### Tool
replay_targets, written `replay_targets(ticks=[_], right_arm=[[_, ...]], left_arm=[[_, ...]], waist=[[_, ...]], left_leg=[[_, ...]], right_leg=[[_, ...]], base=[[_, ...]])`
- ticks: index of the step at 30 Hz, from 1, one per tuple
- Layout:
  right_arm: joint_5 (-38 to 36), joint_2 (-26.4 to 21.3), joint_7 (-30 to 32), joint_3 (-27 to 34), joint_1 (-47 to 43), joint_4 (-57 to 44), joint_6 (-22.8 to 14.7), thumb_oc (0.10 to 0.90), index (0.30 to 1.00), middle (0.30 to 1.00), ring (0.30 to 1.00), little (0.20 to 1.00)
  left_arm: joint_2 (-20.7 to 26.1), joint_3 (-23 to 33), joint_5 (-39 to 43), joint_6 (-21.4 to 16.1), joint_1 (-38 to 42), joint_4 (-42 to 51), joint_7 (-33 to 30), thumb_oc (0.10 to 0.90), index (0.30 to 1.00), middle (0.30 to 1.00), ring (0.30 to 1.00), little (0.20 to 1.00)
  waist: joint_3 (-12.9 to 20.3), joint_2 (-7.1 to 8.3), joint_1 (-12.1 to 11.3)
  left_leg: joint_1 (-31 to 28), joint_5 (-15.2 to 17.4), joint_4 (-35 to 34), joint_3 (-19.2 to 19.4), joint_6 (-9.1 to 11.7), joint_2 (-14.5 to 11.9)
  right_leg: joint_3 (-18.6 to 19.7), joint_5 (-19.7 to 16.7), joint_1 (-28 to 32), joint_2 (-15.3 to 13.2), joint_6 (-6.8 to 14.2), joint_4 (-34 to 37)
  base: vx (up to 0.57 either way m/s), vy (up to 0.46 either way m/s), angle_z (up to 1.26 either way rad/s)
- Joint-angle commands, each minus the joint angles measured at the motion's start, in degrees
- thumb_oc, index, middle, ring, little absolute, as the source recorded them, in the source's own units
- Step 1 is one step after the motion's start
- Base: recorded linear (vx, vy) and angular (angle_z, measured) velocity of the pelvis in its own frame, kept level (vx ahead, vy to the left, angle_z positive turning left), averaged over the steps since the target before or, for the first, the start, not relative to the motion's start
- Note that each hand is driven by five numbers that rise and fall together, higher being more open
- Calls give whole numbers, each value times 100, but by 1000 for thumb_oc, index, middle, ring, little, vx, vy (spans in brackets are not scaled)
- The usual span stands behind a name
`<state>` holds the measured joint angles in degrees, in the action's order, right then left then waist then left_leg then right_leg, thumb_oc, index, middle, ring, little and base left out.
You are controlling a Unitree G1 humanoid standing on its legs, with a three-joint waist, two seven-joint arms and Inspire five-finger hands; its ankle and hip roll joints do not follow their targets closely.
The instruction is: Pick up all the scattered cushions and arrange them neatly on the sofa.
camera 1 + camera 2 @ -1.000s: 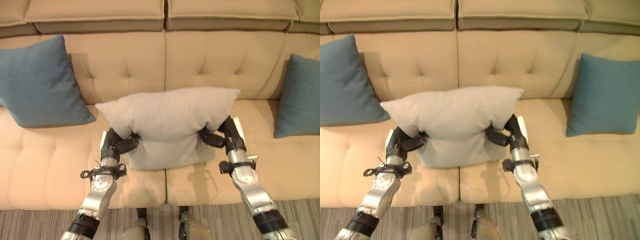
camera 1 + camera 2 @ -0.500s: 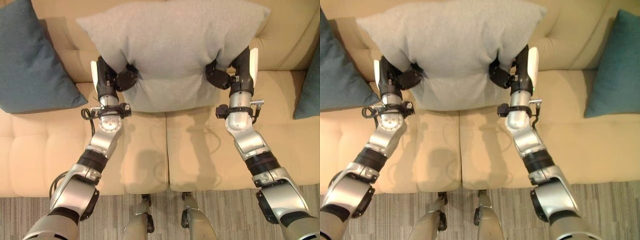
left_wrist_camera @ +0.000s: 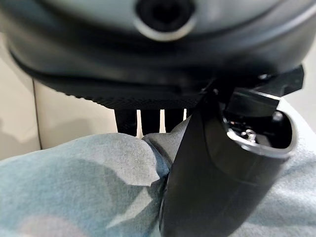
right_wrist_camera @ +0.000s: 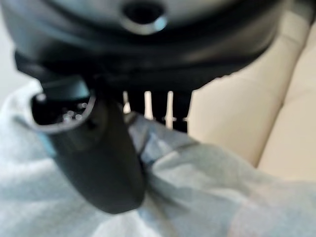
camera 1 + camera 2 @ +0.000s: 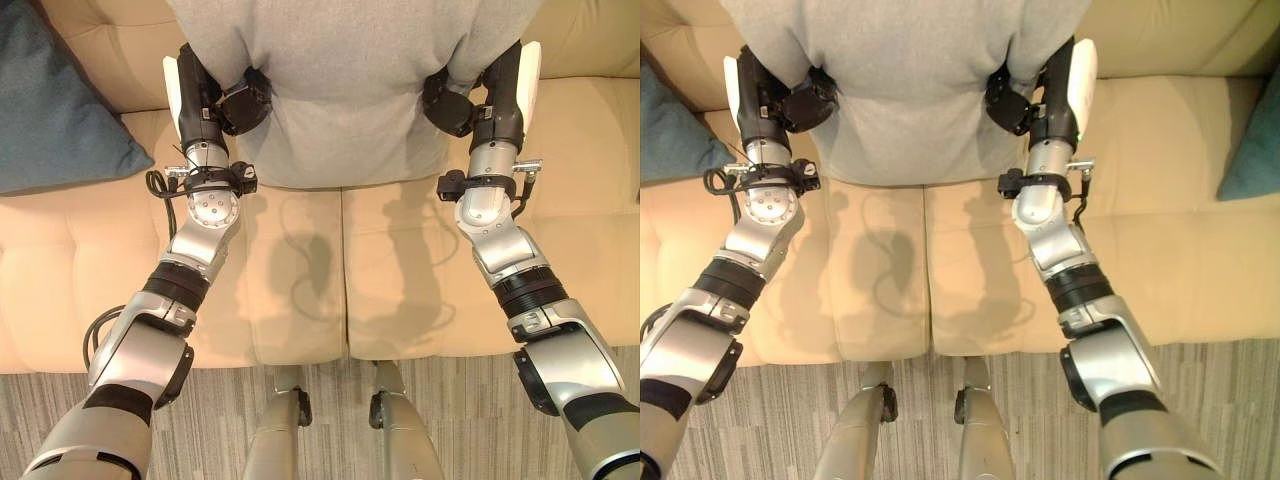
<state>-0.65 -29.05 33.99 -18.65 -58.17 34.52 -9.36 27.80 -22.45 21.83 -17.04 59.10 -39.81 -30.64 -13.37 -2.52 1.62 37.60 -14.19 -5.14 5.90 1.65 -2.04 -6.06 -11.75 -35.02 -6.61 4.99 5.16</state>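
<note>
I have both arms stretched forward over the cream tufted fabric sofa (image 5: 300, 300), roughly parallel, wrists turned so the palms face each other with the large light grey fabric cushion (image 5: 350, 90) between them. My left hand (image 5: 240, 100) grips the cushion's left side: in the left wrist view the thumb presses into the grey cloth and the fingers (image 3: 148, 121) curl in behind a bunched fold, pinching it. My right hand (image 5: 450, 105) mirrors this on the cushion's right side, thumb dug into the fabric and fingers (image 4: 158, 106) closed over a puckered fold. The cushion is held between the two hands above the seat, near the sofa's backrest, its lower edge hanging just over the join of the two middle seat cushions. A dark teal square cushion (image 5: 50, 110) leans on the sofa well to my left, and another teal cushion's edge (image 5: 1255, 150) shows far to my right
</note>
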Motion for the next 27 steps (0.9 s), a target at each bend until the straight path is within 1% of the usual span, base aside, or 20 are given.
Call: replay_targets(ticks=[1, 2, 3, 4, 5, 6, 10, 11, 12, 15, 17, 18, 21, 23, 24, 25, 27], right_arm=[[305, 150, 5, -193, -734, -224, -630, 400, 300, 300, 300, 300], [318, 140, 8, -206, -727, -170, -613, 428, 342, 342, 342, 342], [328, 135, 6, -223, -734, -114, -598, 466, 399, 399, 399, 399], [336, 113, 6, -246, -746, -52, -580, 620, 629, 629, 629, 629], [343, 81, -1, -283, -780, 51, -550, 761, 841, 841, 841, 841], [335, 25, -15, -332, -853, 160, -530, 800, 900, 900, 900, 900], [223, -251, -54, -556, -1180, 584, -423, 800, 900, 900, 900, 900], [140, -380, -84, -632, -1303, 757, -370, 800, 900, 900, 900, 900], [137, -381, -85, -636, -1312, 764, -373, 800, 900, 900, 900, 900], [-13, -612, -162, -718, -1407, 1014, -280, 800, 900, 900, 900, 900], [-192, -748, -216, -654, -1369, 1138, -247, 800, 900, 900, 900, 900], [-373, -867, -233, -505, -1263, 1206, -247, 800, 900, 900, 900, 900], [-440, -951, -244, -418, -1147, 1210, -256, 800, 900, 900, 900, 900], [-576, -1211, -300, -147, -842, 1148, -305, 800, 900, 900, 900, 900], [-624, -1293, -337, 0, -609, 1078, -316, 800, 900, 900, 900, 900], [-623, -1293, -337, 1, -606, 1076, -315, 800, 900, 900, 900, 900], [-761, -1359, -466, 453, 104, 836, -363, 800, 900, 900, 900, 900]], left_arm=[[26, -240, -433, -702, 672, 287, 25, 400, 300, 300, 300, 300], [24, -244, -450, -687, 661, 263, 22, 445, 368, 368, 368, 368], [10, -250, -461, -669, 663, 229, 23, 540, 509, 509, 509, 509], [12, -259, -479, -642, 667, 193, 20, 761, 841, 841, 841, 841], [9, -282, -496, -606, 706, 90, 33, 800, 900, 900, 900, 900], [32, -334, -498, -576, 784, -18, 57, 800, 900, 900, 900, 900], [193, -442, -476, -479, 1090, -402, 93, 800, 900, 900, 900, 900], [280, -441, -434, -453, 1168, -530, 104, 800, 900, 900, 900, 900], [281, -440, -431, -454, 1173, -534, 106, 800, 900, 900, 900, 900], [428, -436, -343, -406, 1189, -668, 163, 800, 900, 900, 900, 900], [555, -411, -230, -387, 1107, -774, 280, 800, 900, 900, 900, 900], [675, -377, -227, -352, 994, -832, 360, 800, 900, 900, 900, 900], [743, -323, -238, -335, 880, -802, 388, 800, 900, 900, 900, 900], [876, -104, -237, -355, 515, -678, 456, 800, 900, 900, 900, 900], [907, 10, -234, -349, 287, -562, 504, 800, 900, 900, 900, 900], [907, 9, -234, -348, 285, -560, 503, 800, 900, 900, 900, 900], [850, 343, -156, -366, -409, -166, 622, 800, 900, 900, 900, 900]], waist=[[444, 77, 37], [444, 82, 40], [446, 89, 40], [450, 96, 40], [451, 105, 37], [447, 111, 34], [435, 139, 31], [428, 144, 24], [424, 142, 25], [410, 144, 18], [416, 147, 14], [430, 146, 9], [439, 147, 8], [476, 157, 13], [494, 165, 13], [495, 165, 13], [531, 200, 22]], left_leg=[[-308, 664, 14, -39, 491, 95], [-303, 664, 14, -36, 496, 94], [-300, 661, 14, -33, 500, 92], [-297, 663, 14, -39, 502, 90], [-292, 660, 14, -47, 509, 87], [-282, 652, 14, -54, 514, 81], [-263, 629, 14, -53, 539, 75], [-258, 622, 14, -54, 546, 72], [-258, 622, 14, -54, 546, 72], [-280, 615, 14, -69, 556, 69], [-327, 617, 14, -78, 557, 70], [-383, 624, 14, -83, 563, 72], [-420, 630, 14, -84, 566, 76], [-535, 658, 14, -88, 575, 68], [-609, 679, 14, -90, 573, 70], [-610, 679, 14, -89, 573, 70], [-793, 732, 14, -86, 570, 67]], right_leg=[[62, 525, 31, 41, 596, -29], [56, 521, 18, 44, 595, -29], [55, 519, 22, 44, 593, -24], [59, 519, 21, 47, 592, -19], [49, 513, 19, 43, 595, -18], [40, 509, 11, 45, 596, -17], [2, 492, -5, 53, 606, -16], [-16, 493, -7, 59, 612, -16], [-16, 493, -7, 59, 612, -16], [-31, 488, 16, 70, 620, -16], [-36, 493, 68, 81, 619, -16], [-52, 495, 119, 83, 621, -16], [-58, 500, 158, 86, 619, -16], [-88, 533, 279, 86, 615, -16], [-98, 545, 355, 87, 612, -16], [-98, 546, 356, 87, 612, -16], [-153, 600, 554, 92, 594, -16]], base=[[0, 0, 0], [0, 0, 0], [-10, -11, -3], [-10, -15, -4], [-11, -16, -3], [0, 0, 0], [-5, -9, 0], [0, 0, 0], [0, 0, 0], [0, 0, 0], [0, 0, 0], [0, 0, 0], [0, 0, 0], [12, -8, 2], [12, -8, 3], [27, -26, 5], [37, -34, 4]])
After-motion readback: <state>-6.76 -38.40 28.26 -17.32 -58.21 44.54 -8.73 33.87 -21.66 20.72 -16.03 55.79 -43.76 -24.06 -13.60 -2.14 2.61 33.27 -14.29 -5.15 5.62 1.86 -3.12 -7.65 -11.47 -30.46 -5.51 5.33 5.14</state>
